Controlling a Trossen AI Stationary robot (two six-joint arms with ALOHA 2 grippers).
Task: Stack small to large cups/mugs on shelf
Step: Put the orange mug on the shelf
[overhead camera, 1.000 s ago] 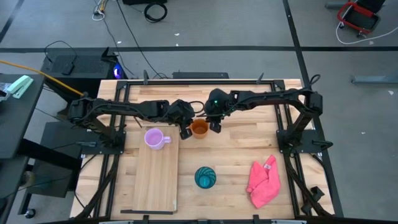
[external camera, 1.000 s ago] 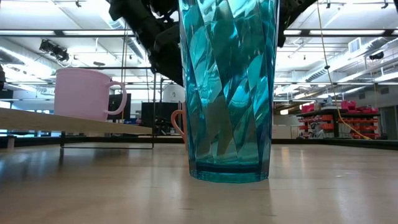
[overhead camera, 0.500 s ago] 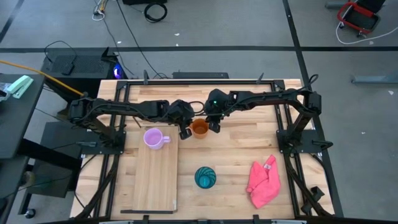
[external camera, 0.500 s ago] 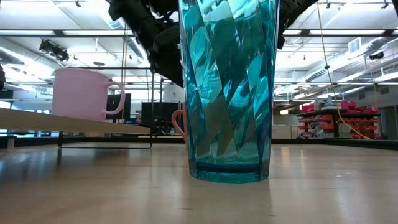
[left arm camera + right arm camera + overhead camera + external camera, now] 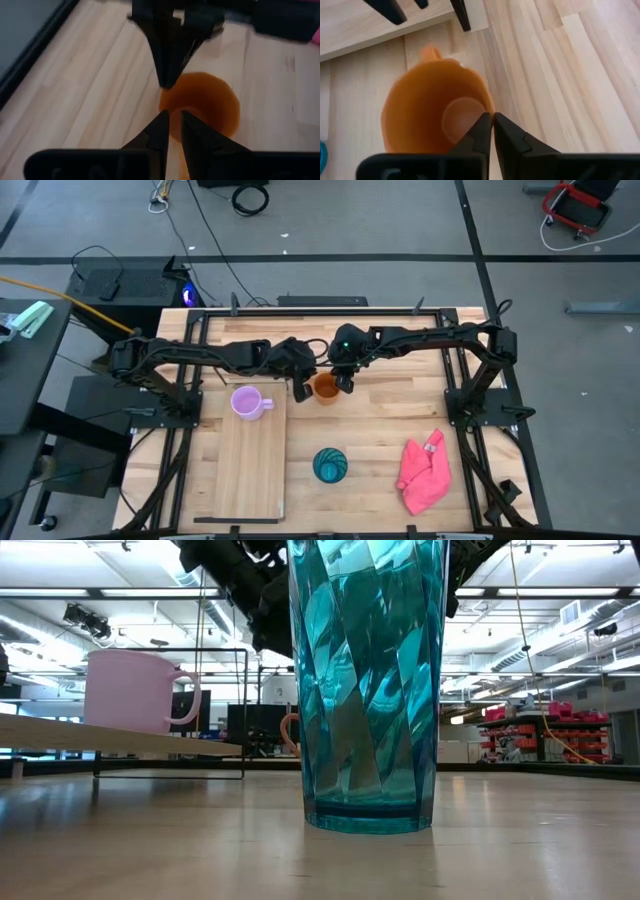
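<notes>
Standing upright, orange mug [image 5: 324, 387], handle shelfward [image 5: 251, 470].

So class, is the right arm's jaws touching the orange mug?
Touching. In the right wrist view the right gripper has its jaws closed on the rim of the orange mug, one inside and one outside the wall.

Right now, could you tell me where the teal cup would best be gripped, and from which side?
Probably from above, pinching the rim: the teal cup stands upright and open-mouthed on the table, has no handle, and nothing crowds it.
</notes>
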